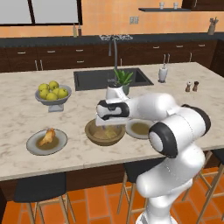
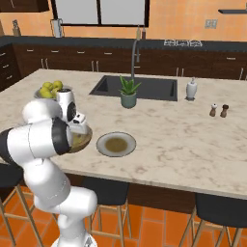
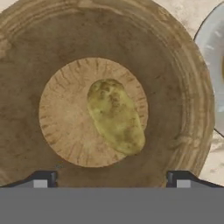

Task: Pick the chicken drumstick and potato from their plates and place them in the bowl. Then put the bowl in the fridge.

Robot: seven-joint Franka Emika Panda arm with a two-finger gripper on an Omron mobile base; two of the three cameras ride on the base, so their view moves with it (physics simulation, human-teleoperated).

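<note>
The wooden bowl [image 1: 91, 131] [image 2: 83, 140] [image 3: 26, 57] stands on the island counter with the potato [image 3: 116, 116] lying on its pale floor. My gripper [image 1: 105, 124] [image 3: 111, 177] hangs open straight above the bowl, and nothing is between its fingers. The chicken drumstick [image 1: 47, 137] rests on the left grey plate [image 1: 33, 147]. To the right of the bowl lies a second plate [image 1: 133, 131] [image 2: 103, 146] [image 3: 214, 52] with nothing on it. The fridge is out of view.
A grey footed fruit bowl [image 1: 52, 99] [image 2: 39, 92] stands behind the left plate. Sink [image 1: 109, 78], potted plant [image 1: 121, 81], soap dispenser [image 1: 162, 73] and shakers [image 1: 191, 86] sit farther back. Stools [image 1: 39, 188] line the front edge.
</note>
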